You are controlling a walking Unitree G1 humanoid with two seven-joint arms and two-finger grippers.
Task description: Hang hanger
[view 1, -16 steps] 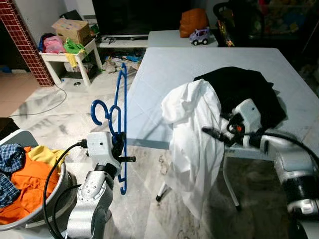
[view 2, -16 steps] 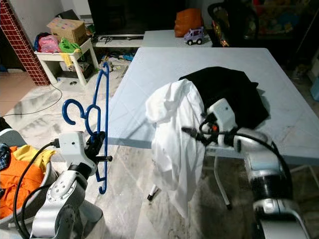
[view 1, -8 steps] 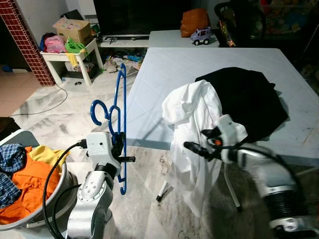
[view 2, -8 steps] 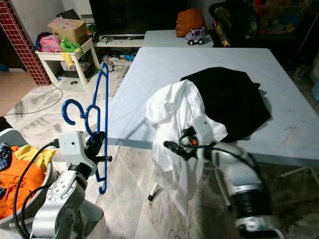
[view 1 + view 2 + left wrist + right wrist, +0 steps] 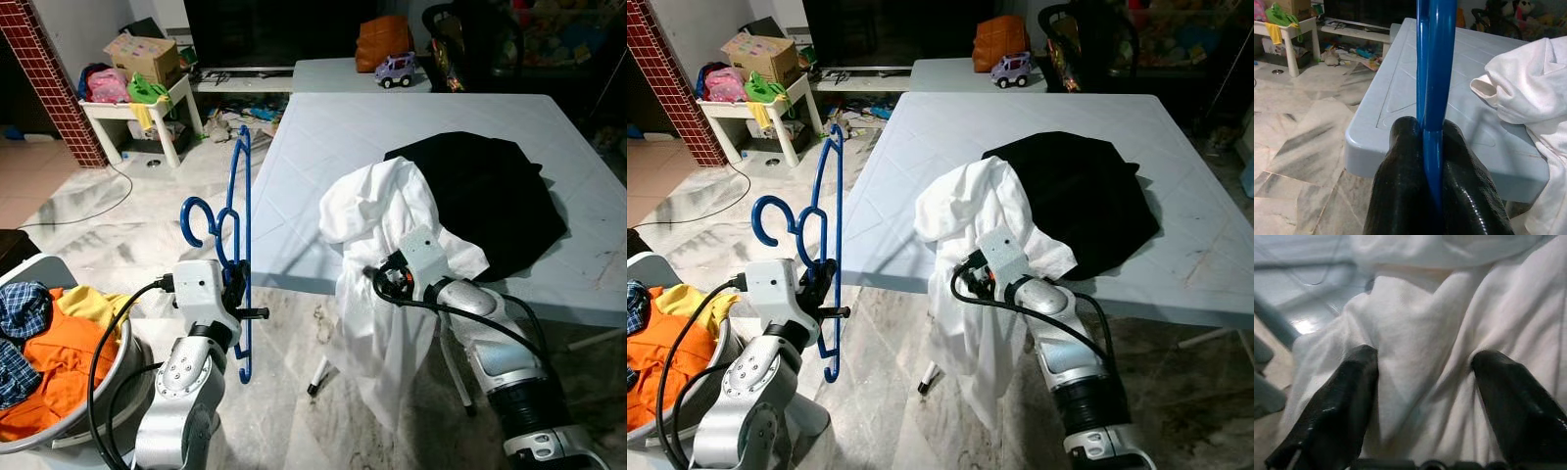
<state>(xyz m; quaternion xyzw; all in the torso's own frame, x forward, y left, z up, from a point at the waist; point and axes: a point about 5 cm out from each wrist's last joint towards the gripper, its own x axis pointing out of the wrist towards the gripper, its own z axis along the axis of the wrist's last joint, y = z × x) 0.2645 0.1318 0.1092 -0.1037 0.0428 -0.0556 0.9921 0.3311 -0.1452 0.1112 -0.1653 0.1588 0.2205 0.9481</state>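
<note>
**Blue hanger held upright by the left tool, right tool spread against the white shirt**

The left tool (image 5: pixel 1432 196) is closed on the blue hanger (image 5: pixel 238 245), its two black fingers (image 5: pixel 1400 196) pressing the blue bar from both sides. The hanger stands upright above this tool, with the hook (image 5: pixel 199 217) turned to the robot's left, and it is just beside the left edge of the light grey surface (image 5: pixel 392 127), over the marble floor (image 5: pixel 118 225).

The right tool (image 5: pixel 1425 401) is pushed into the white shirt (image 5: pixel 387 284), which hangs over the front edge of the surface. Its two fingers (image 5: pixel 1332 401) are spread apart, with folds of the white cloth between them, and they are not closed on the cloth. The hanger is well apart from this tool, farther to the robot's left.

A black garment (image 5: pixel 490 196) lies on the surface behind the shirt and touches it. A basket (image 5: pixel 108 392) with orange and yellow clothes stands on the floor at the robot's left. A toy car (image 5: pixel 397 70) stands on a farther surface
</note>
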